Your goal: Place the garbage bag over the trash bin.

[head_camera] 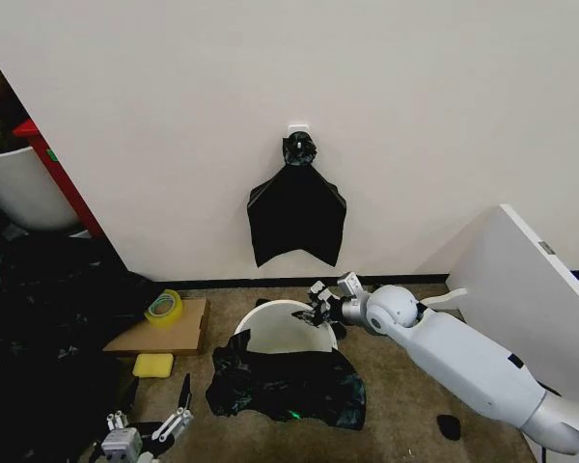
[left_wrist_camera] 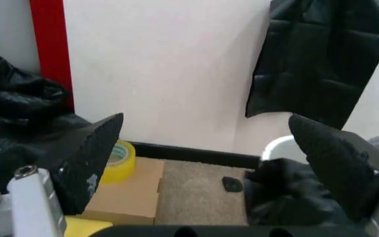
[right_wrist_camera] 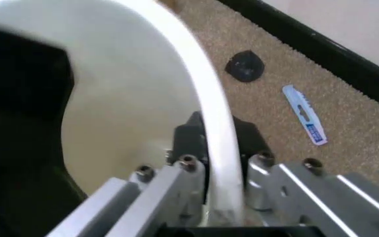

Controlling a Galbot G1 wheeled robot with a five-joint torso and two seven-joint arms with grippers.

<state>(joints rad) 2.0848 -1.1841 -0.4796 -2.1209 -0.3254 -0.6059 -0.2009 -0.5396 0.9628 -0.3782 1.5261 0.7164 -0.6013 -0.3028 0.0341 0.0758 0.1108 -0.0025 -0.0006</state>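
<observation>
The right gripper (head_camera: 320, 311) reached from the robot's right to the far right part of the trash bin's rim, and in the right wrist view its fingers (right_wrist_camera: 188, 140) were clamped on that rolled white rim, one inside the wall and one outside. The trash bin (head_camera: 285, 331) stood on the carpeted floor (head_camera: 405, 415) close to the wall, its cream interior open to the head camera. The garbage bag (head_camera: 288, 384) lay draped over the near side of the bin, crumpled and spilling down onto the floor in front, with the far half of the rim bare. The left gripper (head_camera: 164, 424) hung low at the robot's left, near the bag's left edge but apart from it, its dark fingers (left_wrist_camera: 87, 158) spread wide with nothing between them. Past it sat a yellow sponge (head_camera: 153, 365), a flat piece of cardboard (head_camera: 164, 333) with a roll of yellow tape (head_camera: 164, 307) on it. A knotted black bundle of bags (head_camera: 297, 207) hung on the wall above the bin.
</observation>
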